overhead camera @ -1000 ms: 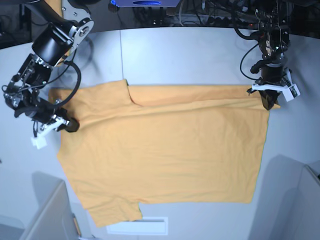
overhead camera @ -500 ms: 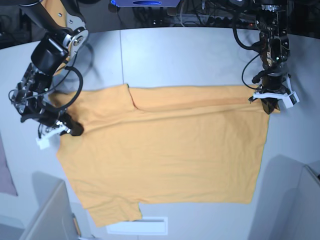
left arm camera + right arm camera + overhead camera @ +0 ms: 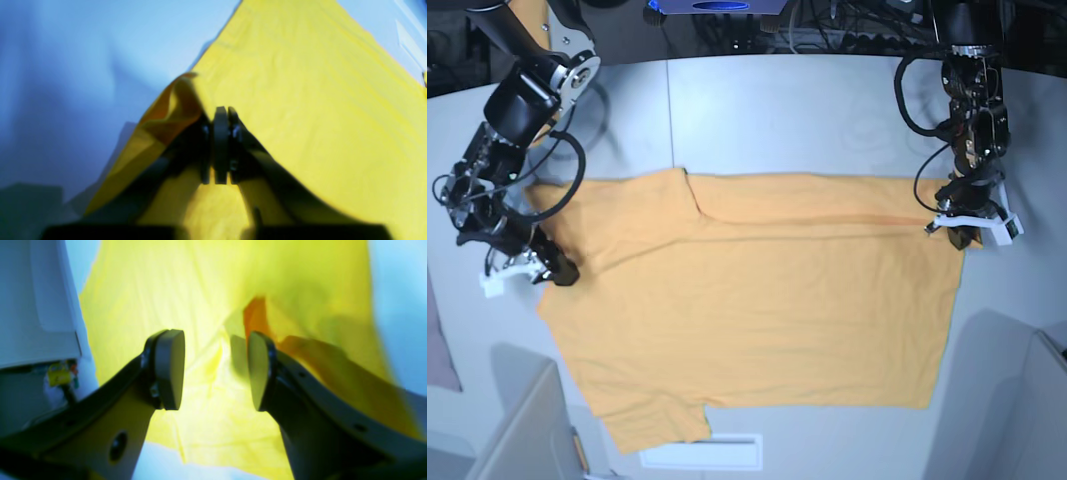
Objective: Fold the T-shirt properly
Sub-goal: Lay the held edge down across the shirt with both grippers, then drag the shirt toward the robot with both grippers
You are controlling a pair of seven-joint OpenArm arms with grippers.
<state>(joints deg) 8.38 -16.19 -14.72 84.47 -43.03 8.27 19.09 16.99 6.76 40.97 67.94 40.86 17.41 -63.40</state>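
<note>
The T-shirt point(image 3: 757, 295) lies spread over the middle of the surface point(image 3: 807, 110), plain side up, one sleeve reaching toward the near edge. Its far long edge has been turned in toward the middle as a narrow band, marked by a crease running along the far side. That looks like the first fold laid down; the near side, the sleeves and any crosswise folds are left to do, so the task seems early.

The right tool point(image 3: 215, 371) is at the shirt's sleeve end, low over the cloth near the surface's side edge, its arm point(image 3: 522, 100) reaching down from the far corner. Its pads stand spread with only loose cloth behind the gap, so it holds nothing.

The left tool point(image 3: 220, 146) is at the hem corner on the opposite side, its arm point(image 3: 972, 90) hanging nearly straight down. Its pads look pressed close together, a raised lip of cloth just beside them; whether cloth is pinched between them I cannot tell.
</note>
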